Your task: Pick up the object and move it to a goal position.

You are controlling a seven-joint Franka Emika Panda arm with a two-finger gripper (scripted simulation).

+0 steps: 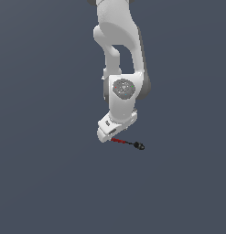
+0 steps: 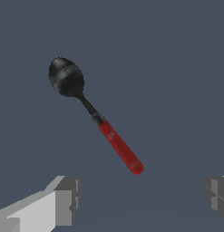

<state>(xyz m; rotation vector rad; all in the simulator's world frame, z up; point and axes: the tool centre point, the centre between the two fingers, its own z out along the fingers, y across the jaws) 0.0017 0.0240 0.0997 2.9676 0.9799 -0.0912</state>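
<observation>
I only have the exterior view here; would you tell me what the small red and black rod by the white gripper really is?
Observer: The wrist view shows a spoon: rounded black bowl, red handle.
Operator: Is the gripper shut on it?
Observer: No, the gripper is open; its two grey fingers stand wide apart, nothing between them.
Operator: Which end faces the fingers?
Observer: The red handle end points toward the gap; the bowl lies farther off.
</observation>
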